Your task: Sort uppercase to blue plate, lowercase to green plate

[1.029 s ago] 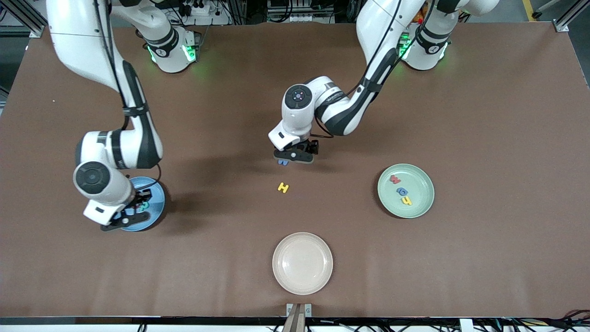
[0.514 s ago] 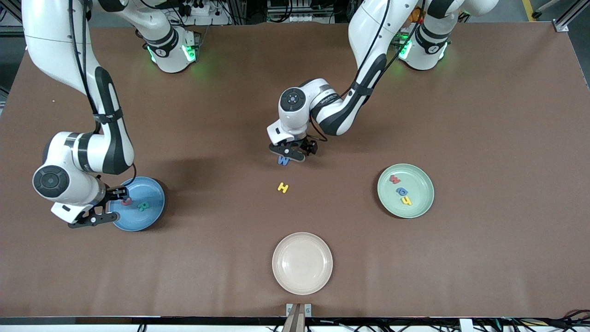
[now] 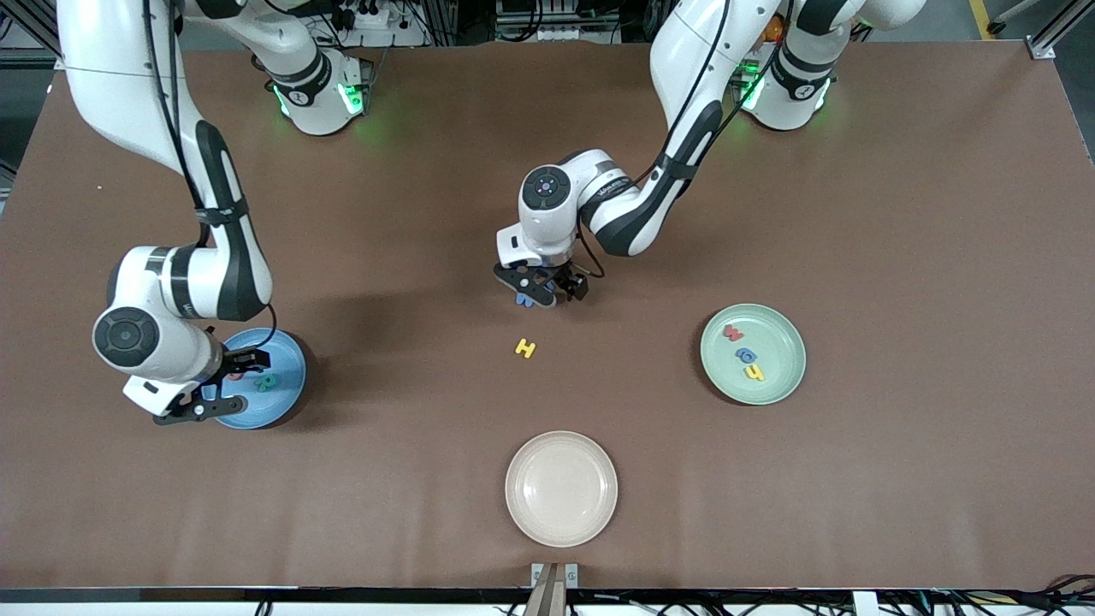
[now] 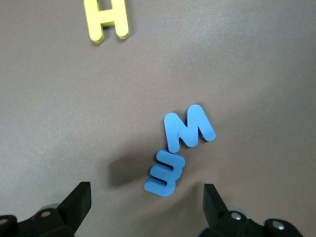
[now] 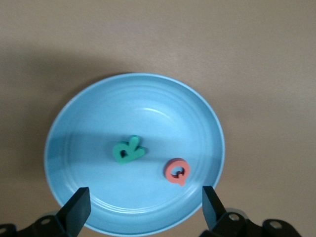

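The left hand (image 3: 541,291), fingers apart at frame centre, hovers over two touching blue letters (image 4: 180,150) on the tabletop and might pinch both, while the right hand (image 3: 201,402), open too, hangs over the blue plate (image 3: 287,389) at the lower left.

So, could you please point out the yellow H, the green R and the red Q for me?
yellow H (image 3: 525,348): front view, on its crossbar.
green R (image 5: 128,150): right wrist view, on the middle of the letter, in the blue plate (image 5: 98,118).
red Q (image 5: 177,171): right wrist view, on its ring, in the same plate.
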`<state>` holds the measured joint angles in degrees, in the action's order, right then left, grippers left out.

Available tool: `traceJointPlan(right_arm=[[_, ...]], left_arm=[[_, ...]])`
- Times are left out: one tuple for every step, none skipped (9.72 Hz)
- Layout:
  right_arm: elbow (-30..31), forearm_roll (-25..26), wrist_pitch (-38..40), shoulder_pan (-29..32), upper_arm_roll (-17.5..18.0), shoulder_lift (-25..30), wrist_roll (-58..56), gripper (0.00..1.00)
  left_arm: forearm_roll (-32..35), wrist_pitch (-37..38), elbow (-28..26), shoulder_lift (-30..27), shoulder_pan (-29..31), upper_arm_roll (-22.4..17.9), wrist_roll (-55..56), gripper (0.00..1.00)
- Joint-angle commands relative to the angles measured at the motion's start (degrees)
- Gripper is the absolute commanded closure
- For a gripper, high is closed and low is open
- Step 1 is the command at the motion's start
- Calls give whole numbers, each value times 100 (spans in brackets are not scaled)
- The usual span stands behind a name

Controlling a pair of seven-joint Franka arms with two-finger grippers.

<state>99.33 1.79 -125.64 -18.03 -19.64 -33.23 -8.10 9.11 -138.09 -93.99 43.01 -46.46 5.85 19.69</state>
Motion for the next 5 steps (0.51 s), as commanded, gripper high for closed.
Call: traceJointPlan(right_arm=[[-88,-65,30,53,21,54,256,0],[-115,-509,39,19,4,45,256,0],[-115,-644,48,19,4,45,256,0],[-115,-654,48,79,4,36,256,0],[-107,-654,48,89,4,28,256,0]], left_arm=[[528,28,39,-4,-30,4,-411,0],[530,19,39,66,-30,4,-570,0],[521,10,39,119,-30,4,-606,0],[521,10,39,137,-38,4,-615,0],[521,-7,39,189,-38,4,-615,0]])
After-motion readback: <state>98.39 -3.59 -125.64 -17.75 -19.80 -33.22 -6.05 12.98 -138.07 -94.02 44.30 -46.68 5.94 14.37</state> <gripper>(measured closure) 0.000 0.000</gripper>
